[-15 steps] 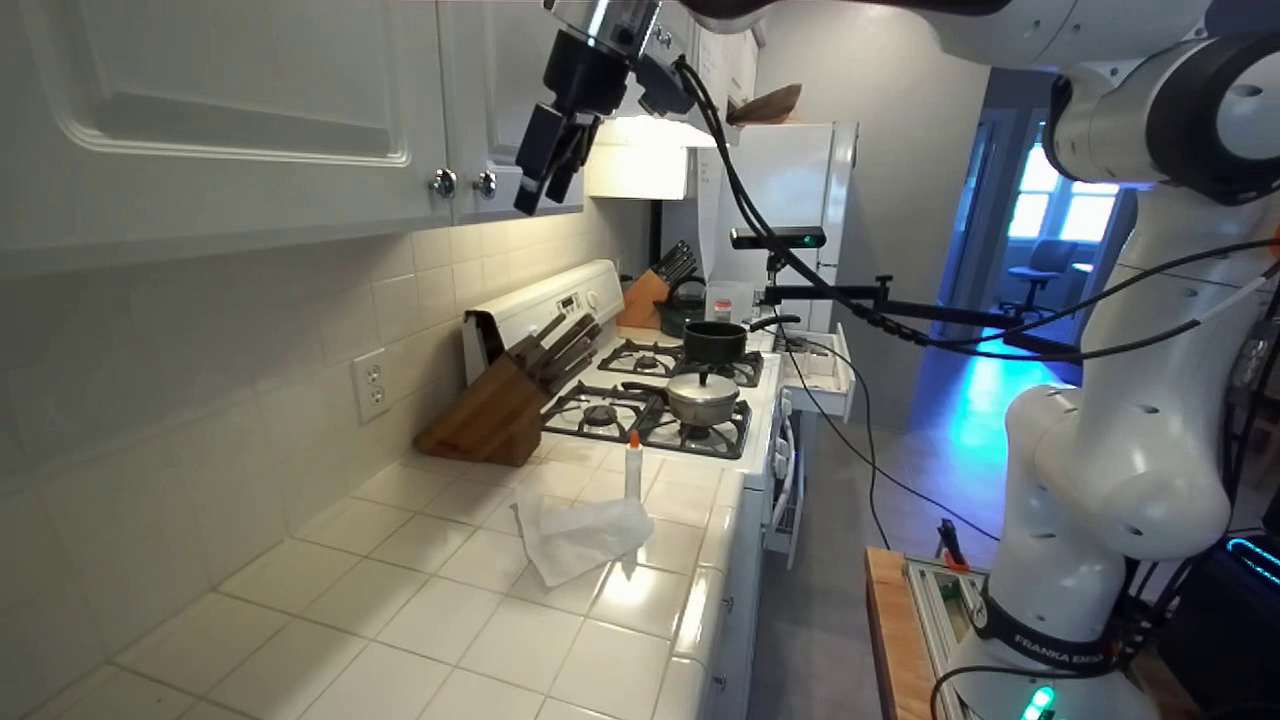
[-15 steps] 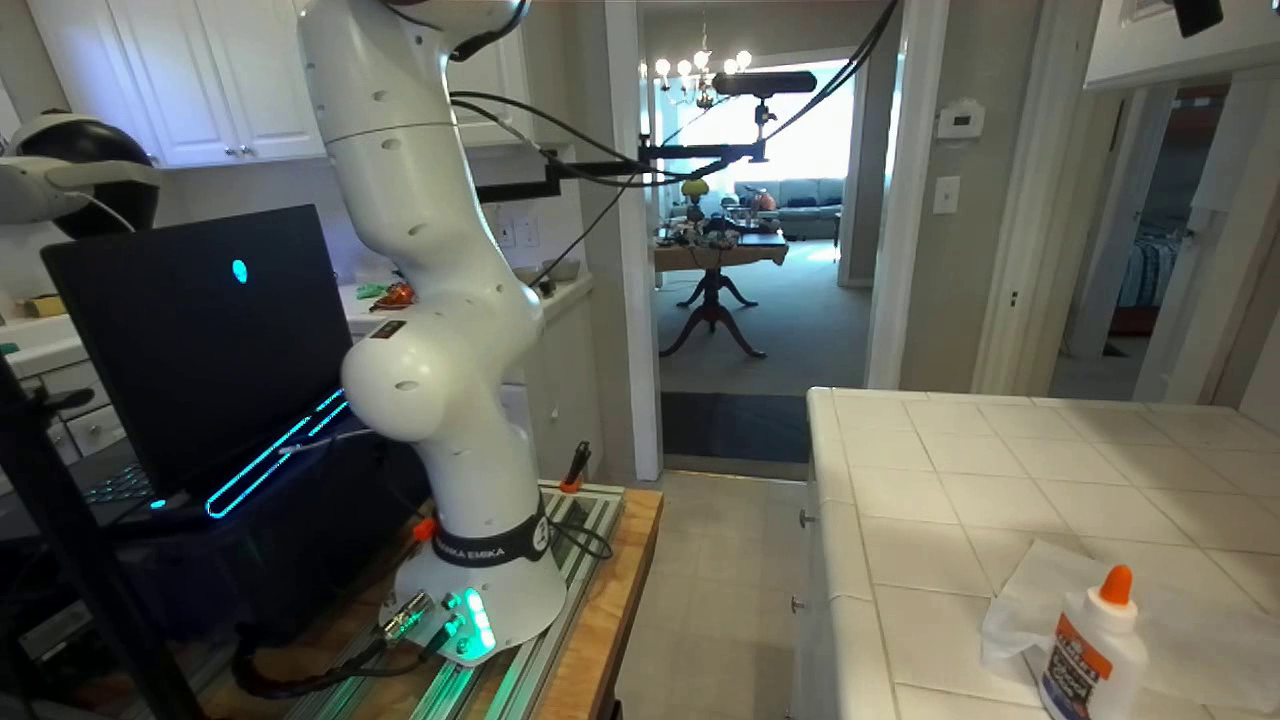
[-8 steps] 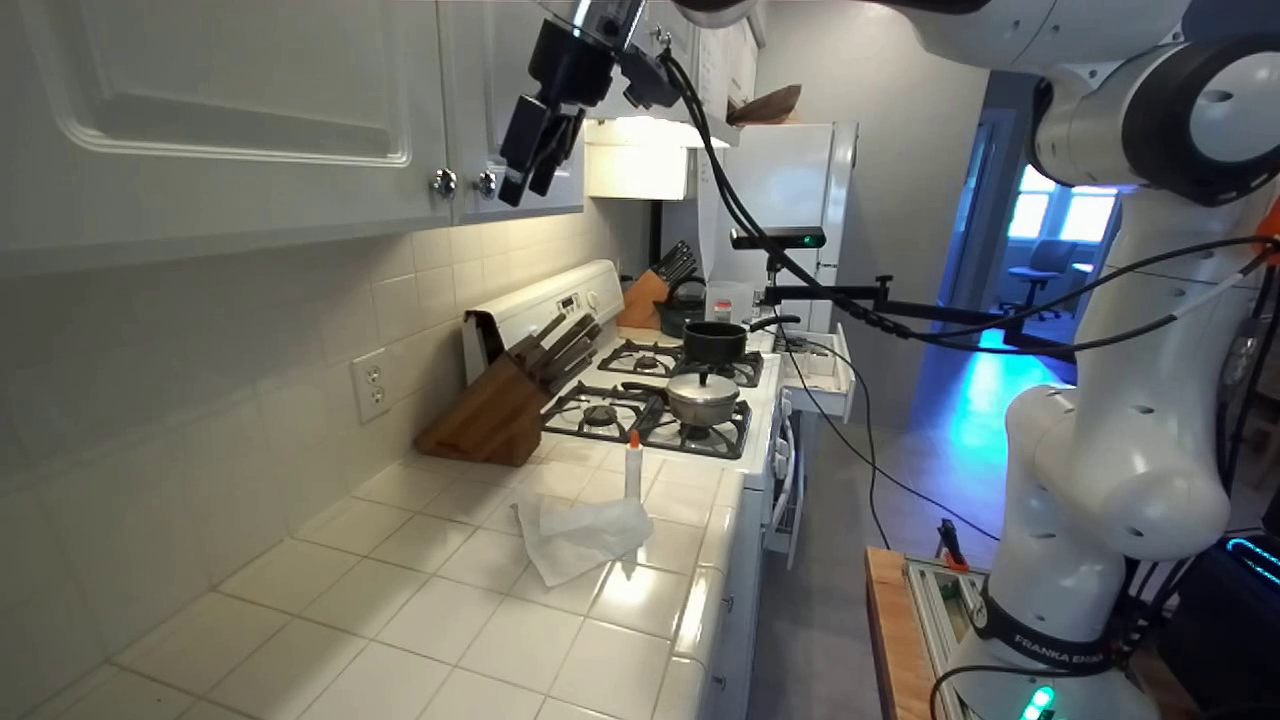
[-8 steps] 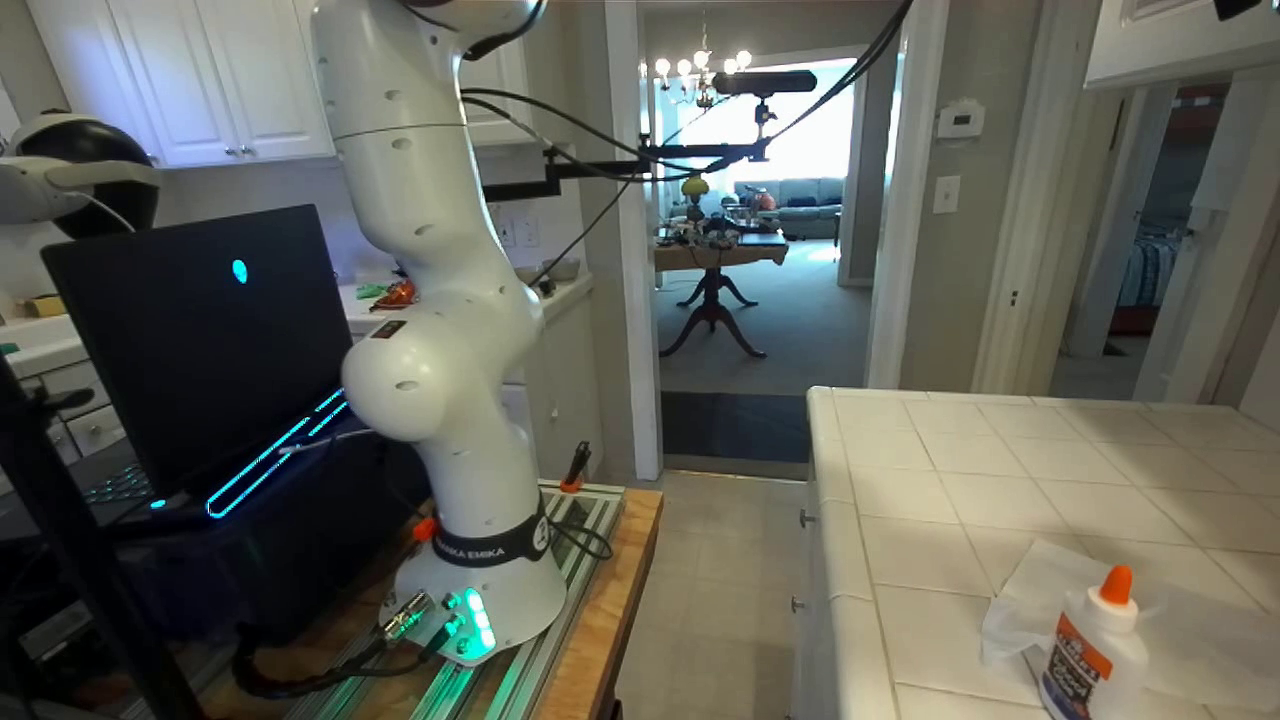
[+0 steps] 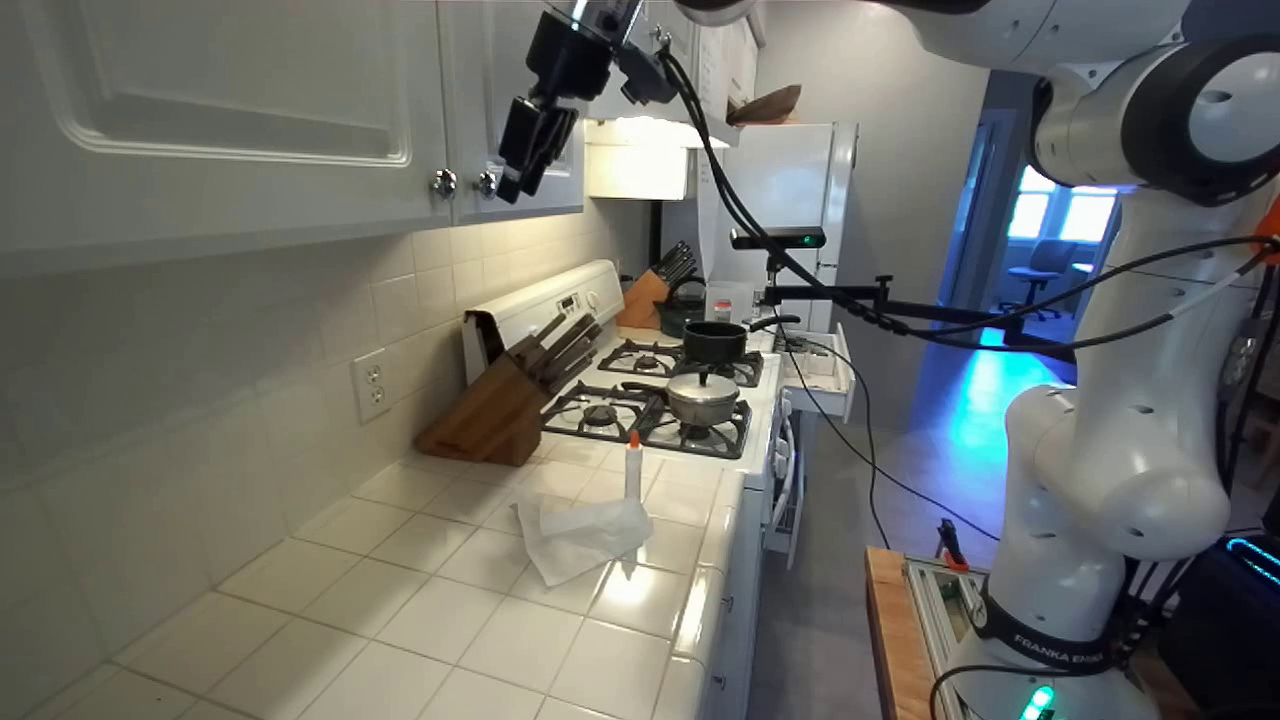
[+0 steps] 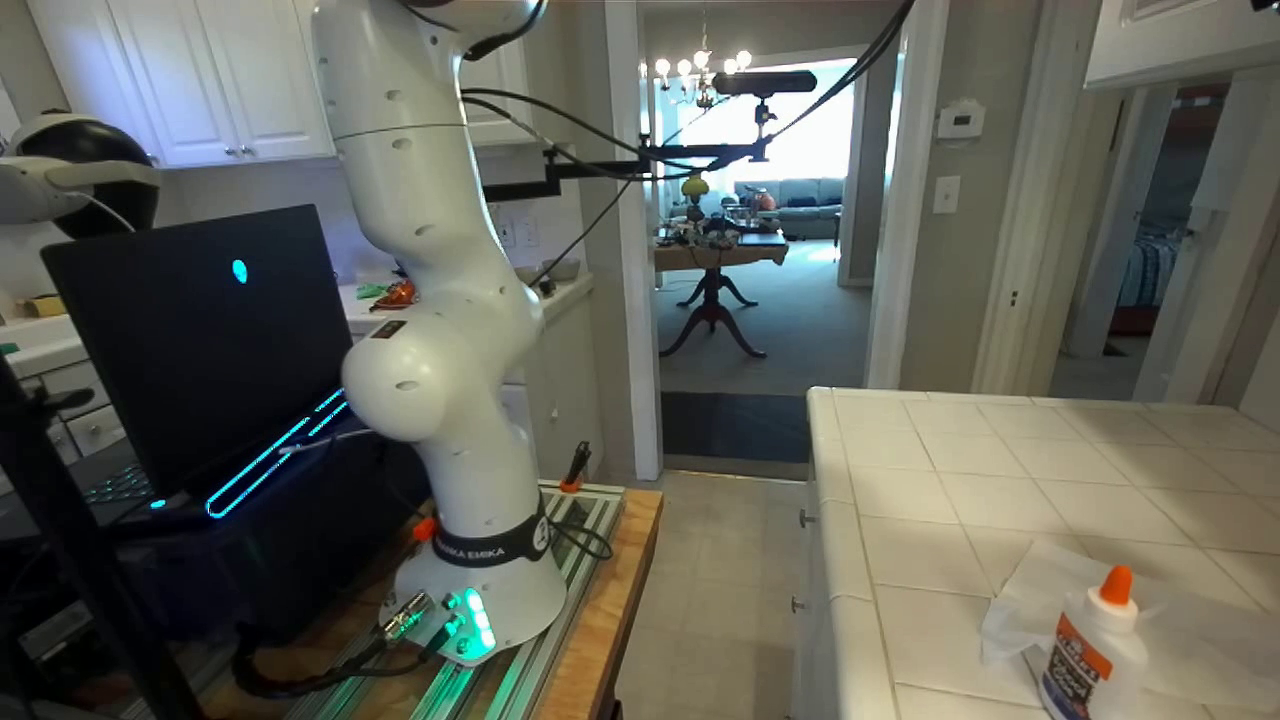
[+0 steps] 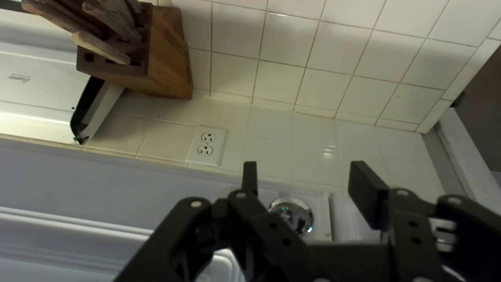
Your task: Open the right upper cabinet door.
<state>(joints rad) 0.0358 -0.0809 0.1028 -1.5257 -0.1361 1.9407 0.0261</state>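
Tool (image 7: pixel 307 186) spread, fingers (image 7: pixel 366 192) well apart, shiny round knob (image 7: pixel 291 215) showing between them in the wrist view, nearer the picture-left one; can't tell if anything touches. Knob is at the lower left corner of the right upper cabinet door (image 5: pixel 485 110), which sits closed edge to edge with the left door (image 5: pixel 240 80), thin seam between. Second knob (image 5: pixel 443 183), on the left door, is just across that seam. In an exterior view the fingers end near the doors' bottom edge. Below that edge it's open air down to the bench (image 5: pixel 400 620), tool well above it; wall outlet (image 5: pixel 371 385) in between. Knife block (image 5: pixel 490 405) is toward the wall, glue bottle (image 6: pixel 1095 650) and crumpled white sheet (image 5: pixel 585 540) nearer the bench's front edge, all well apart from the tool. Aisle side: arm (image 5: pixel 1110 430) reaches over the floor strip (image 5: pixel 830 620)
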